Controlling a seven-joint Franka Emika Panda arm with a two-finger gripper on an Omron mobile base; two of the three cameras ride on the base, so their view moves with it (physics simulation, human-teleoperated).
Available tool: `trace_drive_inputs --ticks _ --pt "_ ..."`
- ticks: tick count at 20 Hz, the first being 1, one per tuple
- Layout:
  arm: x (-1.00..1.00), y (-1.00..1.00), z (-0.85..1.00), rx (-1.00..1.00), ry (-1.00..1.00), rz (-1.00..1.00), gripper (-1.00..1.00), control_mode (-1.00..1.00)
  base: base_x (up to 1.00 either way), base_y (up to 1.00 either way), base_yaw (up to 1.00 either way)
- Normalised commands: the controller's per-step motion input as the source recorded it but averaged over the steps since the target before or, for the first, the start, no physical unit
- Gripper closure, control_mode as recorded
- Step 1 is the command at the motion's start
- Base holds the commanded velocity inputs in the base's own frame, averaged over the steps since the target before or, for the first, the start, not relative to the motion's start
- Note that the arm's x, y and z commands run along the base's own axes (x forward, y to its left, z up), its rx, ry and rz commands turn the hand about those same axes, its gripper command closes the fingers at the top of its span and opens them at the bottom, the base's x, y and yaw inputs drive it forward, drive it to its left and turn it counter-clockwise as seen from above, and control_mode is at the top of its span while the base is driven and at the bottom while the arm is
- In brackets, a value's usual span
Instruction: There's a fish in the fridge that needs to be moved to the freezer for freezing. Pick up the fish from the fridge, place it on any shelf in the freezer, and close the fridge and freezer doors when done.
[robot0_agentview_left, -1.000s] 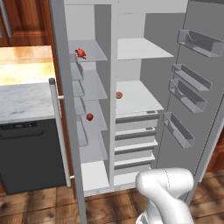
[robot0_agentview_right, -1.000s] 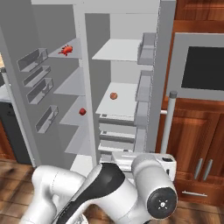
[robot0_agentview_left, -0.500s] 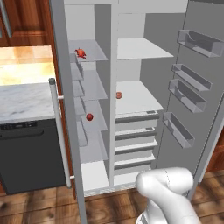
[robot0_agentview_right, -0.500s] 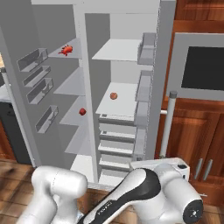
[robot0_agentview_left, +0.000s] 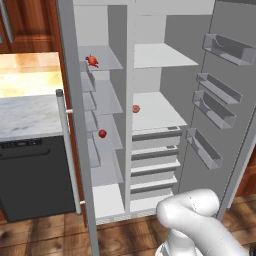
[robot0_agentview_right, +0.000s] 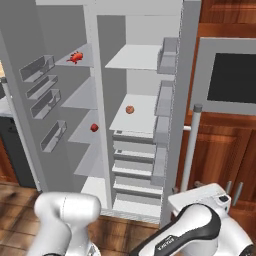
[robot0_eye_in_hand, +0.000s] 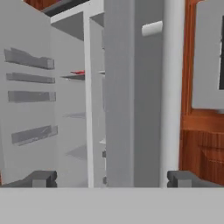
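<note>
Both doors stand open, swung wide to either side. The fish (robot0_agentview_left: 91, 61) lies on an upper shelf of the freezer (robot0_agentview_left: 102, 125), the narrower compartment, small and spiky red near the shelf's front edge; it also shows in the right base view (robot0_agentview_right: 76, 57) and as a thin red sliver in the hand view (robot0_eye_in_hand: 78, 72). So the placing looks done, and what is left is shutting the two doors. A smooth red ball (robot0_agentview_left: 102, 133) sits on a lower freezer shelf, and an orange-red ball (robot0_agentview_left: 136, 108) rests on the broad middle shelf of the fridge (robot0_agentview_left: 157, 112); neither is the task's concern. The gripper (robot0_eye_in_hand: 111, 178) is low and empty, jaws spread as wide as they go, with nothing between the fingertips (robot0_eye_in_hand: 43, 178). It faces the edge of the fridge door (robot0_eye_in_hand: 131, 87) with its silver bar handle (robot0_eye_in_hand: 173, 87) straight ahead, likely lined up there to push or hook that door closed. The freezer door (robot0_agentview_left: 67, 125) would come afterwards.
</note>
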Motion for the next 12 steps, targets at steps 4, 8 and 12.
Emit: trace_drive_inputs --ticks 4,8,12 --pt "0.68 -0.04 -0.04 0.02 0.00 0.00 -1.00 -1.00 0.00 0.00 0.00" --pt "0.49 -0.34 -0.07 0.02 0.00 0.03 -1.00 -1.00 0.00 0.00 0.00" --pt "0.48 -0.34 -0.24 0.00 0.00 0.06 -1.00 -1.00 0.00 0.00 0.00"
